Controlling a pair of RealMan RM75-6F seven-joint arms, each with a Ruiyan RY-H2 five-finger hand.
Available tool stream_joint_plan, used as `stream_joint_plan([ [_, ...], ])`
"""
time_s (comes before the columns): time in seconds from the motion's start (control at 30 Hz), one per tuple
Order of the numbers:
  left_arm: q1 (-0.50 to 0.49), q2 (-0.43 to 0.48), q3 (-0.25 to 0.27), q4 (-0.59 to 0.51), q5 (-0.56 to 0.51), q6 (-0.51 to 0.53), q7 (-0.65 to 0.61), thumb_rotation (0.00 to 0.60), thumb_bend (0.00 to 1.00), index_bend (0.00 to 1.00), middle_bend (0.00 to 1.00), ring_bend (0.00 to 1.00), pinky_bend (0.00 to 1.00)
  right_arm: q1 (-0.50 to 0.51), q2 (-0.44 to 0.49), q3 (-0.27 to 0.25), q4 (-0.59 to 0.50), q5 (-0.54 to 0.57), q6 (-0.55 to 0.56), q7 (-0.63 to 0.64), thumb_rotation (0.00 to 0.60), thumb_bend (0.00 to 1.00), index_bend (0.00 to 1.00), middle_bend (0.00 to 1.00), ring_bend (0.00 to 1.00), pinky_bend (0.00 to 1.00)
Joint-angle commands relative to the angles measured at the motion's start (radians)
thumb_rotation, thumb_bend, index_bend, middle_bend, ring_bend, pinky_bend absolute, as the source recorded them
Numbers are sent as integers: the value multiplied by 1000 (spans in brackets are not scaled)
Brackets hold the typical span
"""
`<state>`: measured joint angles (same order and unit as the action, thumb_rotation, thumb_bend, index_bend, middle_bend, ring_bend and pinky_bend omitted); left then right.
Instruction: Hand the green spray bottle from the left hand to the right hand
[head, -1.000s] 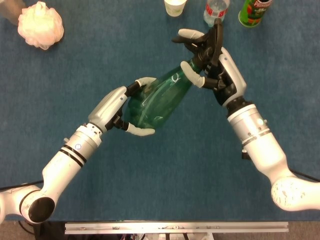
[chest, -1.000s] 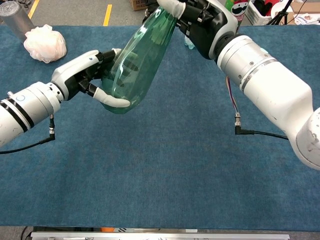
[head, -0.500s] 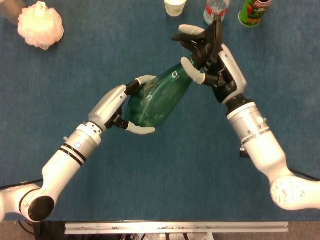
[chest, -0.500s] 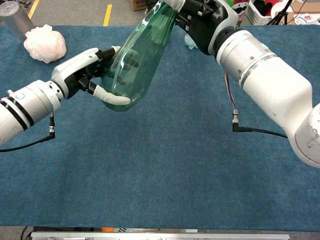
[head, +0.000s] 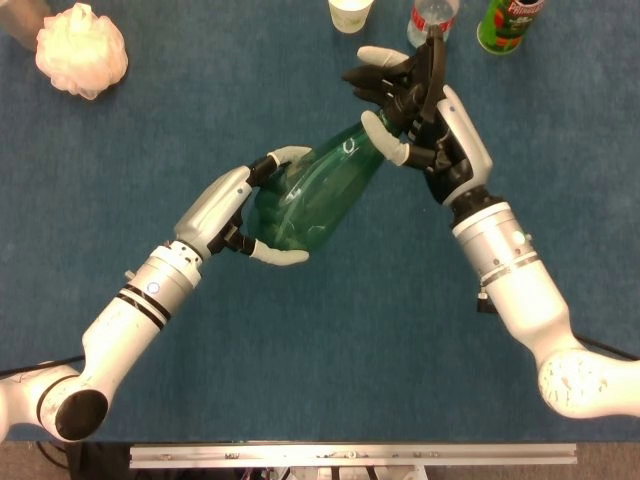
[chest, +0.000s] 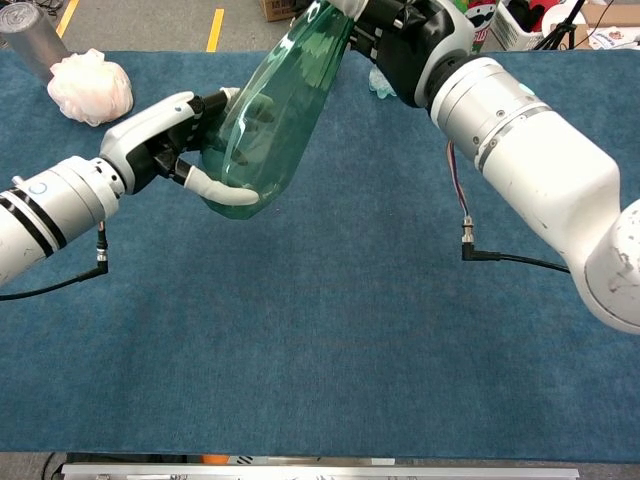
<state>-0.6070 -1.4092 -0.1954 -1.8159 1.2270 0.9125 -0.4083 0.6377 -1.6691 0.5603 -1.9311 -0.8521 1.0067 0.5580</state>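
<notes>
Head view: green spray bottle (head: 318, 198) held tilted above the blue desk (head: 350, 340). Left robot hand (head: 240, 215) wraps its wide base; right robot hand (head: 420, 110) closes around its neck. Pink bath pouf (head: 81, 49) far left.

Chest view: left robot hand (chest: 185, 140) under the base; right robot hand (chest: 410, 35) at the top, partly cropped.

A blue cloth (chest: 330, 350) covers the table; beyond its far edge, grey floor (chest: 140, 25) carries 2 yellow stripes (chest: 215, 28).
</notes>
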Motion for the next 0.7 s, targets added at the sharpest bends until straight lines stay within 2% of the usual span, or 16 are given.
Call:
stream_joint_plan([
  [0.03, -1, 0, 0, 0, -1, -1, 0, 600, 203, 124, 160, 135, 507, 0, -1, 0, 0, 1, 2, -3, 600, 491, 473, 370, 239, 204],
  [0.4, -2, 2, -1, 0, -1, -1, -2, 600, 202, 114, 156, 132, 500, 4, -2, 6, 0, 15, 2, -11, 600, 496, 476, 451, 350, 321],
  [0.7, -3, 6, -1, 0, -4, -5, -5, 600, 203, 95, 143, 118, 494, 2, 3, 11, 0, 19, 0, -8, 600, 502, 484, 463, 366, 346],
])
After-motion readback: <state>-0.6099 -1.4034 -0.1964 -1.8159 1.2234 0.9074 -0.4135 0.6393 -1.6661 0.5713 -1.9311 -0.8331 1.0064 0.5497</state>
